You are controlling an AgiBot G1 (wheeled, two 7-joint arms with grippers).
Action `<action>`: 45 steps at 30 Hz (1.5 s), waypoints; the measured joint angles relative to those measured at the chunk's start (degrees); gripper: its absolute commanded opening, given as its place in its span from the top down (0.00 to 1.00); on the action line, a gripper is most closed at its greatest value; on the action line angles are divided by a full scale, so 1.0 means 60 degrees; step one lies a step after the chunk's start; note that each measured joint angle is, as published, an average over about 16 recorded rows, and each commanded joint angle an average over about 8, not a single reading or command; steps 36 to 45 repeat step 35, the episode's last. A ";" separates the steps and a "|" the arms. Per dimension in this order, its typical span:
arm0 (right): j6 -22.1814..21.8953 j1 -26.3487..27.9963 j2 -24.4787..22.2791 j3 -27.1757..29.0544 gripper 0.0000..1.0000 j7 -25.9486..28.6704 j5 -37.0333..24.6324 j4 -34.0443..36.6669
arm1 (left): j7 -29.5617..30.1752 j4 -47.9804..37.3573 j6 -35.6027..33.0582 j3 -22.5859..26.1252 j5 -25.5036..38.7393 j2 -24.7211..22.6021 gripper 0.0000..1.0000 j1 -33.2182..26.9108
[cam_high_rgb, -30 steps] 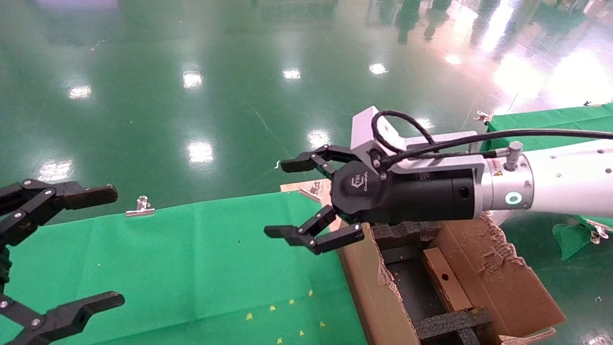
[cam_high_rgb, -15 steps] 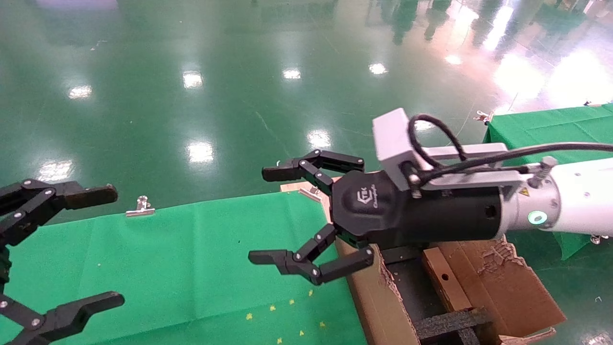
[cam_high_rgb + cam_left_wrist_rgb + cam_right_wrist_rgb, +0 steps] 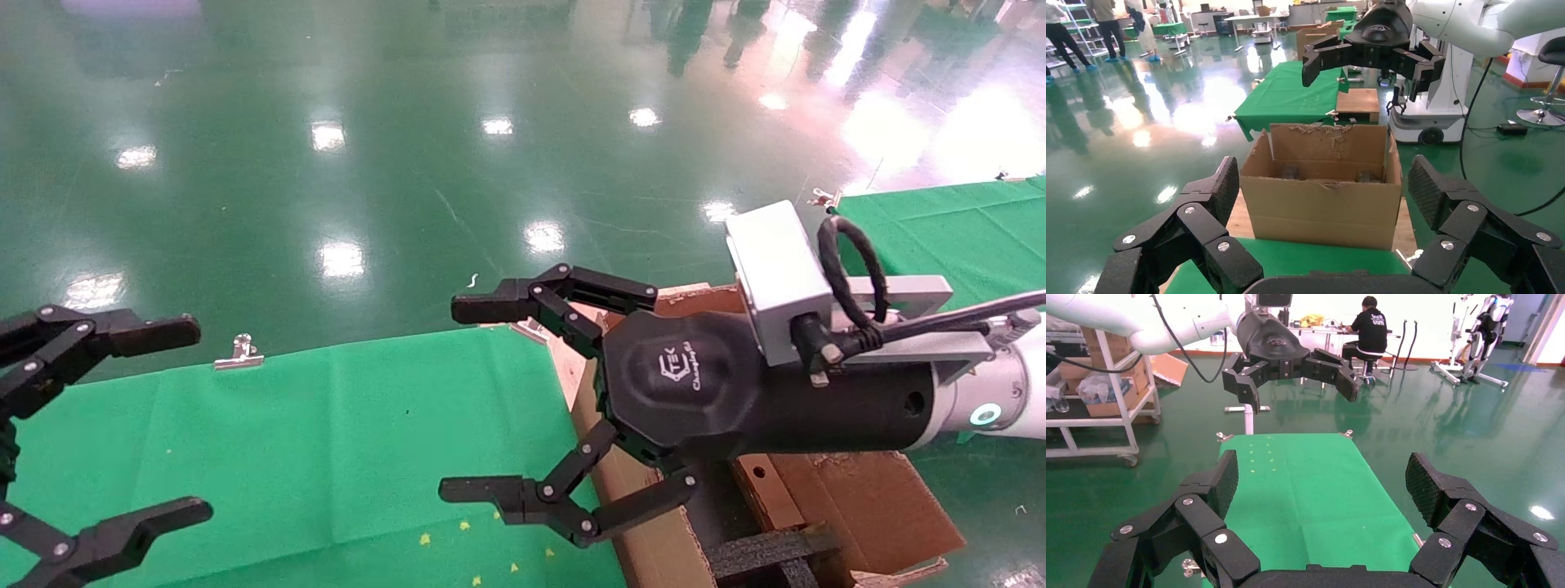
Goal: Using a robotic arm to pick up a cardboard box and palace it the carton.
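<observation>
My left pincer (image 3: 122, 420) hangs spread and empty at nine o'clock over the green surface (image 3: 327, 441). My right pincer (image 3: 490, 400) gapes empty at the carton (image 3: 858, 498)'s nine-o'clock wall. A cardboard box shows.

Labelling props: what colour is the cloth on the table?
Plain green cloth, clearest in the right wrist view.

White logo, partly legible "TEK", on right pincer (image 3: 490, 400) housing.

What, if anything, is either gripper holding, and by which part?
Nothing. The right gripper hangs open above the carton's edge; the left gripper is open too.
</observation>
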State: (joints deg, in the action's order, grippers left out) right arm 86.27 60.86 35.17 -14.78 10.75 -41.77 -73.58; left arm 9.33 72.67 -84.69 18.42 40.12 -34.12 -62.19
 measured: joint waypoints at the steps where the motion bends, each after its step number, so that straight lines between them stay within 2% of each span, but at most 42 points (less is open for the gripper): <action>1: 0.0026 -0.0031 0.0008 0.0050 0.00 -0.0001 0.0005 -0.0002 | 0.0000 0.0000 0.0000 0.0000 0.0000 0.0000 0.00 0.0000; 45: -0.0088 0.0102 -0.0021 -0.0184 0.00 0.0001 -0.0011 0.0003 | 0.0000 -0.0001 0.0001 0.0000 -0.0001 0.0000 0.00 0.0000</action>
